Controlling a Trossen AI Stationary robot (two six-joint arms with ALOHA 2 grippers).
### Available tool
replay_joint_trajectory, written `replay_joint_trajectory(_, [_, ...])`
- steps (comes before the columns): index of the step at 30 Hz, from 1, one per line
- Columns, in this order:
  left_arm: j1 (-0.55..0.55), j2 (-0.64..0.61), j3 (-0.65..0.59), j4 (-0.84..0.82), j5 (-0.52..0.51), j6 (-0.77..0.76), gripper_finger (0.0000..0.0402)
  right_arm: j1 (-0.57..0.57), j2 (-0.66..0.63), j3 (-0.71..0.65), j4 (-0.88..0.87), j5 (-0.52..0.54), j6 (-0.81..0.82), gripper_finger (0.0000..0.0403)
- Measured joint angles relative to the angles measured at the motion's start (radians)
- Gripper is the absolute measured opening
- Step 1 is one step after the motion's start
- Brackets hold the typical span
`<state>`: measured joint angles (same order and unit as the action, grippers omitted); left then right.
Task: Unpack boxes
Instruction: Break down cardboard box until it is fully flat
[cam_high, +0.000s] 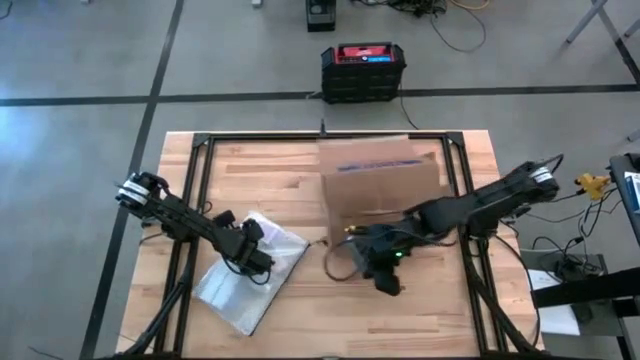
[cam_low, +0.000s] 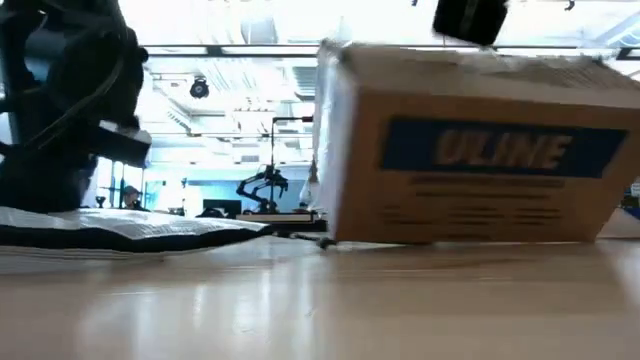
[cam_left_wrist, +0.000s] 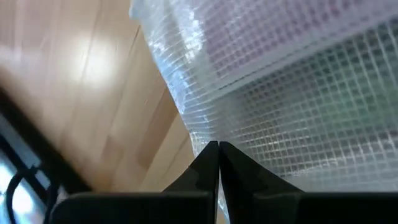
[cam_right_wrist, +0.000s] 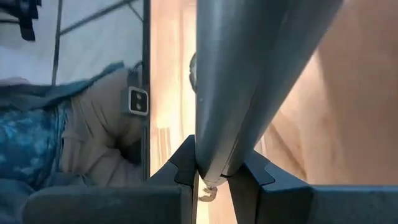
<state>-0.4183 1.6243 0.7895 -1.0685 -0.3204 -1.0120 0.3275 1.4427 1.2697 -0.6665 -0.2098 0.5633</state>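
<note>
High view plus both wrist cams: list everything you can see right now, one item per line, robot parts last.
cardboard box: one, brown with a blue ULINE label, far-centre of the table
plastic bag: one, clear with a grid pattern, lying flat on the table's left-front part
black cable: one, black, long and thin, held beside the box
black-and-red case: one, on the floor beyond the table
table: one, light wood with a black frame
person: one, partly seen past the table edge, tan and blue clothing
left tool: shut, on the bag
right tool: clamped on the black cable, near the box's front
</note>
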Motion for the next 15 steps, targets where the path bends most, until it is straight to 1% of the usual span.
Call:
replay_joint_trajectory(2, [0.0,-0.024,0.025,-0.051,-0.001,0.009,0.0,0.015,-0.044,0.0,-0.011,0.051,-0.001,0.0038])
replay_joint_trajectory(4, [-0.001,-0.057,0.06,-0.091,-0.032,0.026,0.0,0.019,-0.08,0.0,-0.017,0.105,-0.008,0.0038])
replay_joint_trajectory(7, [-0.001,-0.102,0.107,-0.1,-0.062,0.061,0.0,0.019,-0.117,0.0,-0.017,0.168,-0.034,0.0038])
replay_joint_trajectory(11, [-0.001,-0.158,0.161,-0.087,-0.12,0.105,0.0,0.002,-0.139,0.0,-0.008,0.185,-0.071,0.0038])
replay_joint_trajectory(15, [0.005,-0.192,0.173,0.024,-0.194,0.183,0.0,-0.041,-0.106,0.0,0.068,0.185,-0.146,0.0038])
